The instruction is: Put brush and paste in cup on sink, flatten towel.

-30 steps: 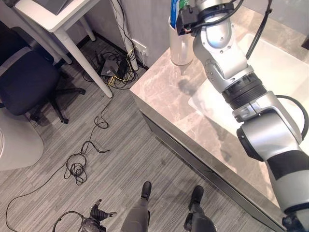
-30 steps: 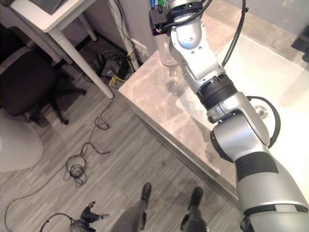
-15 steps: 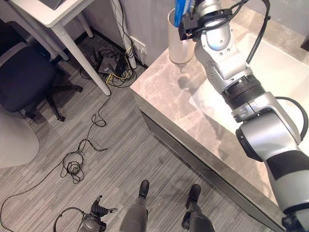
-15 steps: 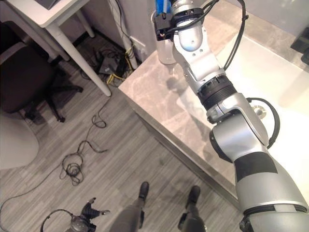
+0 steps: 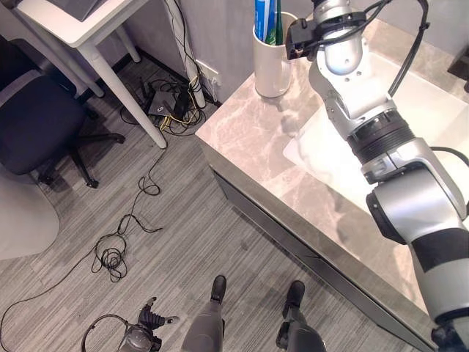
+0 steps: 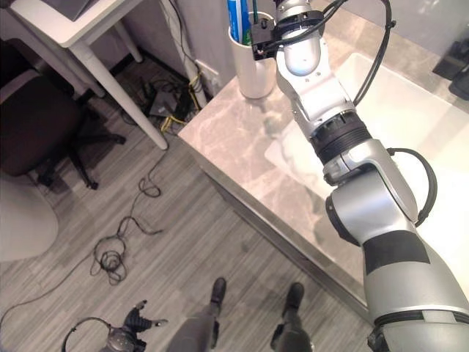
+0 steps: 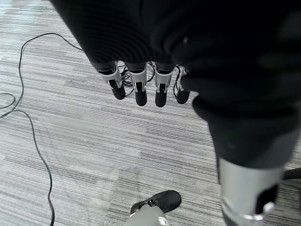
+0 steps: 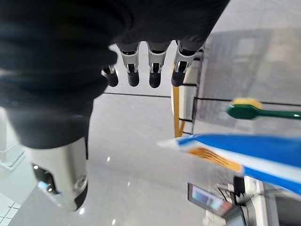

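Left eye view: a white cylindrical cup (image 5: 272,62) stands upright at the far corner of the grey marble-patterned countertop (image 5: 249,132), close to the wall, just beside the white rectangular sink basin (image 5: 432,110). Standing in the cup are a blue-and-white toothpaste tube (image 5: 262,18) and a green-handled toothbrush (image 5: 276,28), both sticking up above the rim. The right arm reaches over the counter, its wrist just beside the cup.

In the right wrist view the right hand (image 8: 141,70) hangs with relaxed, straight fingers, holding nothing (the tube and the green brush lie apart from them).

The left hand (image 7: 146,87) hangs low over the grey striped floor (image 7: 70,136), fingers loose and straight, empty too. A black office chair (image 5: 37,125) and a white desk (image 5: 80,29) stand well apart from the counter.
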Tool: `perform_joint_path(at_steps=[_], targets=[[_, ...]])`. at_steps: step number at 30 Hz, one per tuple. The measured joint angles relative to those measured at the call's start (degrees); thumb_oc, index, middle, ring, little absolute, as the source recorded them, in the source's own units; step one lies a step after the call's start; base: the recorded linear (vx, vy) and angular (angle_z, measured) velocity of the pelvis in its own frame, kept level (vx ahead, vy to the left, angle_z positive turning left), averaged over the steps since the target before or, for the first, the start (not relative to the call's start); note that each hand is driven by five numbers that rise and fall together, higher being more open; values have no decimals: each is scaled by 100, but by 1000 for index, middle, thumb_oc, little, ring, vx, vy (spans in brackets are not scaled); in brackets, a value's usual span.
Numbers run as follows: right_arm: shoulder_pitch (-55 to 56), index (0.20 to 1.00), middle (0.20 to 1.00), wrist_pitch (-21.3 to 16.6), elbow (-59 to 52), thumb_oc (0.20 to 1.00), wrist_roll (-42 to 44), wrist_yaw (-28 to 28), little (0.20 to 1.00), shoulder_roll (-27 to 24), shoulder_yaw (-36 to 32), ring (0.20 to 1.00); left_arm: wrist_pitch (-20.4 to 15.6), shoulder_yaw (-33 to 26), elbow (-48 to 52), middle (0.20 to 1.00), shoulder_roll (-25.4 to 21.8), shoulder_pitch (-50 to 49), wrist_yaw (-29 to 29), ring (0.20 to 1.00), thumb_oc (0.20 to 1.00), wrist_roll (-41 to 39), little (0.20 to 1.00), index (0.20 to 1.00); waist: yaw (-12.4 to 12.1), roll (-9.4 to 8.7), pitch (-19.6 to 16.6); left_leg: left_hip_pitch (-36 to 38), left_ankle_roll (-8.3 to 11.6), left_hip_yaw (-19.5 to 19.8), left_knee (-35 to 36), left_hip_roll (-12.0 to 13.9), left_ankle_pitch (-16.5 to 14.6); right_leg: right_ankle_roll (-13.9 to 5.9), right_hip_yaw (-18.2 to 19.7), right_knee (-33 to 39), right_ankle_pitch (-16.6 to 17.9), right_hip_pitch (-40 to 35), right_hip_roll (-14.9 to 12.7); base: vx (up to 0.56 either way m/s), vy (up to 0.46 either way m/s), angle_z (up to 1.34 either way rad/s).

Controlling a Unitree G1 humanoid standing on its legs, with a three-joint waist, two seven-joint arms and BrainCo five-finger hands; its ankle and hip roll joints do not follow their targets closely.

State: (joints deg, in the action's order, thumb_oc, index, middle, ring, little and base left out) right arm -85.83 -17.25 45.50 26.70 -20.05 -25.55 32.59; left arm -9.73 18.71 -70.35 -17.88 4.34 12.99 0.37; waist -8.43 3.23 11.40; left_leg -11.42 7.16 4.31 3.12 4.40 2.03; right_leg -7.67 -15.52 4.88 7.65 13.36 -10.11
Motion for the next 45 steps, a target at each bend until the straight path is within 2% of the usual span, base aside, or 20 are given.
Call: perform_joint_path(at_steps=[8, 12, 16, 17, 18, 19, 21, 23, 25, 26, 27, 29, 30, 31, 33, 37, 39, 42, 44, 45], targets=[[75, 1000, 1000, -11, -1380, 1000, -1111, -631, 1000, -476, -255, 1000, 103, -49, -6, 1000, 23, -29, -113, 1000, 1000, 41, 1000, 1000, 290, -5, -44, 559, -8, -82, 124, -1, 0, -12, 101, 1, -3, -439, 0, 21, 44, -7], [851, 1000, 1000, -86, -2706, 1000, -1659, -670, 1000, -700, -603, 1000, 224, -230, -6, 1000, 49, -121, -199, 1000, 1000, 92, 1000, 1000, 455, -84, -220, 909, -71, -205, 188, -14, -44, -40, 216, 0, -34, -676, -2, 0, 84, -12], [2262, 1000, 1000, -107, -3936, 1000, -1974, -442, 1000, -1378, -736, 1000, 244, -290, 45, 1000, 100, -370, -209, 1000, 1000, 254, 1000, 1000, 815, -192, -602, 1264, -174, -455, 191, -85, -128, -76, 423, 1, -29, -903, -58, -47, 151, -31], [3003, 1000, 1000, -71, -4495, 1000, -2053, -334, 1000, -1520, -1135, 1000, 251, -262, 125, 1000, 129, -389, -212, 1000, 1000, 305, 1000, 1000, 959, -241, -674, 1385, -207, -556, 130, -137, -150, -106, 546, -20, 13, -949, -83, -209, 223, -28], [3631, 1000, 1000, -98, -5014, 1000, -2112, -292, 1000, -1637, -1478, 1000, 238, -231, 218, 1000, 140, -434, -216, 1000, 1000, 352, 1000, 1000, 949, -297, -708, 1419, -238, -691, 22, -166, -215, -121, 615, -73, 0, -962, -114, -214, 149, -68], [4586, 1000, 1000, -226, -5463, 1000, -2283, -201, 1000, -1586, -1747, 1000, 214, -311, 280, 1000, 235, -668, -248, 1000, 1000, 479, 1000, 1000, 1054, -321, -773, 1584, -339, -1001, 5, -222, -285, -149, 854, -159, 4, -977, -158, -279, 158, -89], [4832, 1000, 1000, -249, -5321, 1000, -2367, -173, 1000, -1488, -1726, 1000, 223, -406, 183, 1000, 377, -785, -312, 1000, 1000, 513, 1000, 1000, 1283, -290, -765, 1756, -394, -1220, 114, -320, -333, -207, 1170, -153, 41, -925, -190, -171, 59, -88], [5067, 1000, 1000, -223, -5195, 1000, -2578, -196, 1000, -1955, -1777, 1000, 194, -451, 143, 1000, 434, -659, -326, 1000, 1000, 530, 1000, 1000, 1541, -365, -703, 1709, -527, -1466, 36, -544, -400, -317, 1395, -156, 114, -734, -412, -227, 50, -60], [5806, 1000, 1000, -284, -5268, 1000, -2707, -199, 1000, -1827, -2224, 1000, 173, -612, 161, 1000, 360, -628, -310, 1000, 1000, 537, 1000, 1000, 1496, -498, -670, 1750, -598, -1757, -102, -618, -450, -278, 1460, -183, 32, -586, -450, -156, -3, -87], [6363, 1000, 1000, -266, -5212, 1000, -2798, -217, 1000, -1548, -2318, 1000, 160, -769, 168, 1000, 400, -792, -309, 1000, 1000, 533, 1000, 1000, 1267, -294, -709, 1731, -613, -2226, -80, -342, -447, -207, 728, -239, -401, -437, -475, -67, -40, -163], [6475, 1000, 1000, -233, -5162, 1000, -2807, -197, 1000, -1502, -2195, 1000, 245, -917, 72, 1000, 390, -703, -385, 1000, 1000, 514, 1000, 1000, 1266, -193, -641, 1758, -617, -2508, -124, -172, -504, -104, 356, -550, -322, -251, -450, -63, -59, -153], [6559, 1000, 1000, -156, -5119, 1000, -2883, -115, 1000, -1359, -1875, 1000, 573, -1111, -425, 1000, 212, -197, -354, 1000, 1000, 422, 1000, 1000, 1406, -208, -605, 1690, -603, -2684, -162, 23, -422, -111, 339, -1352, -396, -96, -364, -83, -94, -68], [7003, 1000, 1000, -246, -5178, 1000, -3197, -91, 1000, -1388, -2035, 1000, 452, -1130, -75, 1000, 140, -145, -132, 1000, 1000, 436, 1000, 1000, 1387, -309, -648, 1748, -542, -2719, -69, 15, -382, -121, 448, -2010, -643, -252, -340, -84, -136, -34], [7178, 1000, 1000, -203, -5163, 1000, -3242, -109, 1000, -1455, -2184, 1000, 407, -1123, 31, 1000, 135, -160, -104, 1000, 1000, 475, 1000, 1000, 1398, -384, -693, 1771, -530, -2721, -82, 9, -381, -89, 445, -1904, -969, -430, -363, -85, -135, -25], [7779, 1000, 1000, -91, -4839, 1000, -3561, -224, 1000, -1641, -2829, 1000, 393, -1053, 221, 1000, 478, -228, -84, 1000, 1000, 529, 1000, 1000, 1376, -377, -640, 1826, -475, -2697, -196, 123, -348, 151, 393, -1524, -824, -654, -91, -32, -150, -6], [8394, 1000, 1000, 76, -4076, 1000, -3439, -241, 1000, -1485, -3429, 1000, 458, -887, 48, 1000, 861, -367, -94, 1000, 1000, 528, 1000, 1000, 1365, -178, -636, 1813, -472, -2699, -197, 363, -345, 253, 467, -1063, -625, -787, 214, 24, -154, -23], [8850, 1000, 1000, 9, -2998, 1000, -3046, -207, 1000, -1301, -3731, 1000, 487, -895, -24, 1000, 884, -275, -88, 1000, 1000, 514, 1000, 1000, 1463, -91, -650, 1746, -472, -2655, -305, 502, -365, 296, 385, -975, -602, -839, 340, 20, -263, 6], [8997, 1000, 1000, 350, -935, 1000, -2618, 15, 1000, -1153, -3587, 1000, 496, -889, -52, 1000, 879, -227, -88, 1000, 1000, 497, 1000, 1000, 1427, -35, -711, 1611, -415, -2686, -442, 600, -460, 393, 425, -1072, -666, -693, 414, -21, -175, -8], [8996, 1000, 1000, 477, 239, 1000, -2582, 163, 1000, -1137, -3196, 1000, 501, -786, -104, 1000, 904, -198, -103, 1000, 1000, 501, 1000, 1000, 1570, 6, -723, 1542, -413, -2673, -488, 644, -457, 412, 419, -1129, -676, -625, 447, -12, -169, -5], [9071, 1000, 1000, 613, 385, 1000, -2583, 235, 1000, -1115, -3100, 1000, 494, -767, -90, 1000, 907, -188, -103, 1000, 1000, 502, 1000, 1000, 1567, 12, -727, 1556, -399, -2681, -487, 654, -444, 416, 436, -1141, -678, -620, 467, -9, -142, -2]])
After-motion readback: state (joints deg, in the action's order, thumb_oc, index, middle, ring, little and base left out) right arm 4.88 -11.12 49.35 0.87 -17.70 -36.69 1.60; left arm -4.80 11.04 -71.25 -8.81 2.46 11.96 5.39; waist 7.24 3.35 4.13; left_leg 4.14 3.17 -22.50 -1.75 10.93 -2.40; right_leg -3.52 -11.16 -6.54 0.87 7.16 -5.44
